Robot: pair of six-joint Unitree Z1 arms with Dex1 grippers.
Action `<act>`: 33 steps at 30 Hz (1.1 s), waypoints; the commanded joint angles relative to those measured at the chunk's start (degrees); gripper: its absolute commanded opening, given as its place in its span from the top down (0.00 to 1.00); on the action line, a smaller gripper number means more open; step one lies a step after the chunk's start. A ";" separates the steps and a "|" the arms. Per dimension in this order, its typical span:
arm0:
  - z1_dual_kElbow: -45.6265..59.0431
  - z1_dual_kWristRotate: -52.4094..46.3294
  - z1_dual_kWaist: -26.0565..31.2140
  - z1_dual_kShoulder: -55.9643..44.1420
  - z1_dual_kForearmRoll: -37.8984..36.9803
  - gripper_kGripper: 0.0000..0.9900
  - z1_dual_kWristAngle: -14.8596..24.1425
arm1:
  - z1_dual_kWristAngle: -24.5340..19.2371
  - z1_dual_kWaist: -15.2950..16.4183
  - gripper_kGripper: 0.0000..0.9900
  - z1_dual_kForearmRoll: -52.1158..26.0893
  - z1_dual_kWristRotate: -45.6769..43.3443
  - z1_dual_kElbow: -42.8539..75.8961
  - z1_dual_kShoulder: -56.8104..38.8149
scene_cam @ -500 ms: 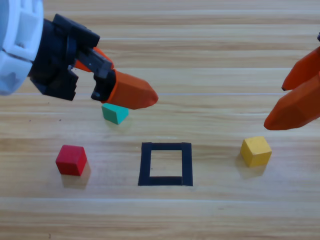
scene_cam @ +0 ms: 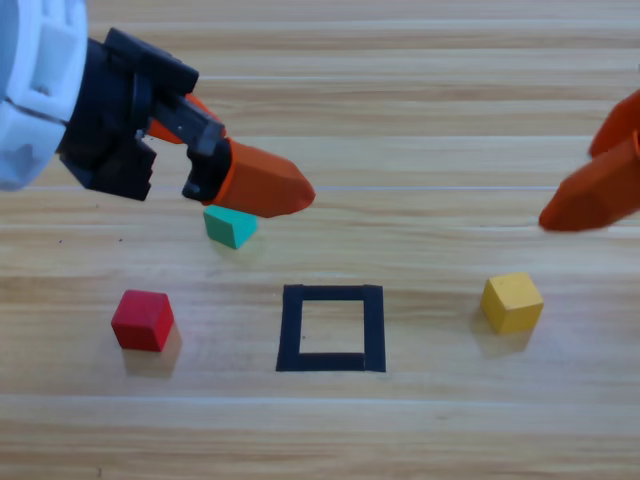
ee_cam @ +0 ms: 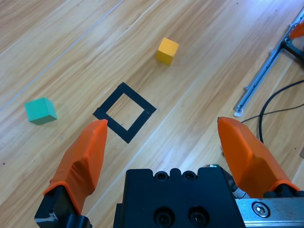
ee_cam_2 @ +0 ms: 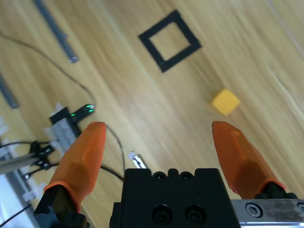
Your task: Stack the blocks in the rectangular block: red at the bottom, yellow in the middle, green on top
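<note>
I have two grippers, and both hang above the wooden table [scene_cam: 420,430] holding nothing. My landmark is the black tape square [scene_cam: 331,328], the place where the tower must go. Nothing sits inside it yet.

My left gripper [scene_cam: 262,187] is up behind the square and off to its left, with its jaws spread wide apart. The green cube [scene_cam: 230,225] sits on the table right under its tips, partly hidden by them. I think it waits there because it can reach down to a cube from that spot.

The red cube [scene_cam: 143,320] rests on the table to the left of the square, well apart from it. Red has to go in first, so I judge that is the cube to fetch now.

The yellow cube [scene_cam: 512,301] rests to the right of the square, also apart from it. My right gripper [scene_cam: 598,182] floats behind the yellow cube at the far right edge, jaws wide apart too.
</note>
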 commanded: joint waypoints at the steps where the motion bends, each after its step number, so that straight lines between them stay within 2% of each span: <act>1: 0.51 -2.57 -1.09 1.21 1.71 0.00 1.71 | -8.85 -3.71 0.01 -1.00 6.83 0.02 1.23; 3: 0.24 -6.61 -0.12 2.18 3.91 0.00 4.79 | -13.77 -3.88 0.01 -1.18 8.67 0.46 2.55; 4: -0.11 -7.76 1.81 2.97 5.32 0.00 4.79 | -14.82 -3.97 0.01 -1.18 9.20 1.34 3.08; 7: -1.51 -11.98 7.79 8.33 10.15 0.00 4.61 | -16.23 -5.20 0.01 -1.26 10.08 2.48 5.28; 11: -2.13 -14.88 11.74 17.73 13.49 0.00 5.75 | -17.37 -8.63 0.02 -1.26 10.26 2.31 9.76; 14: -1.87 -16.55 13.15 22.57 14.02 0.00 7.25 | -17.46 -10.04 0.03 -1.26 10.61 1.87 11.60; 19: -1.08 -18.30 15.26 25.47 14.19 0.01 7.16 | -14.82 -10.12 0.04 -0.82 18.69 2.22 11.96; 26: -2.66 -19.01 17.28 28.02 16.57 0.00 6.63 | -15.79 -10.12 0.03 -0.82 25.81 2.92 17.67; 33: -3.89 -20.24 17.89 33.29 18.24 0.00 7.07 | -16.32 -10.12 0.00 -0.74 26.96 2.66 23.12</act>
